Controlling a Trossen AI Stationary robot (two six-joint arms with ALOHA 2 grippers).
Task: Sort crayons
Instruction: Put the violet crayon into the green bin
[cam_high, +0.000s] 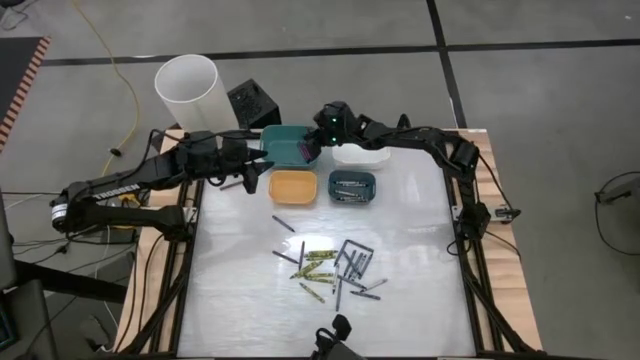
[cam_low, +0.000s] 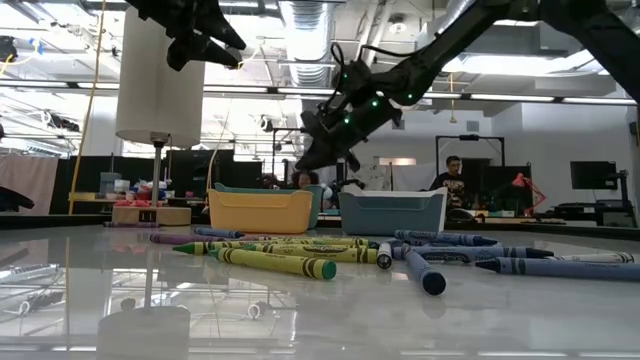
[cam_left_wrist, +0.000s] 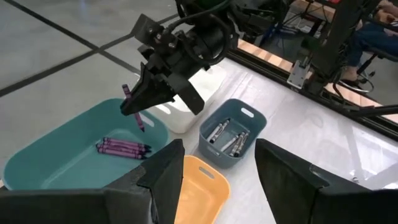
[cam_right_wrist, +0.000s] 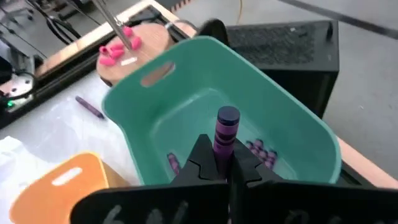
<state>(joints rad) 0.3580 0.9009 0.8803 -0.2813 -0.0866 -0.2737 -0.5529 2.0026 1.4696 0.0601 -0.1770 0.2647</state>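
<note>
Above the teal bin (cam_high: 285, 141) we see the right hand (cam_right_wrist: 225, 163), its arm stretched across the bench (cam_high: 400, 260), clamped on a purple crayon (cam_right_wrist: 225, 129) held upright. Below it, more purple crayons (cam_left_wrist: 122, 147) lie in that bin. Beside it, the left hand (cam_left_wrist: 214, 171) hovers with fingers apart to the left of the bins. Loose crayons (cam_high: 335, 268) lie well in front of both hands.
</note>
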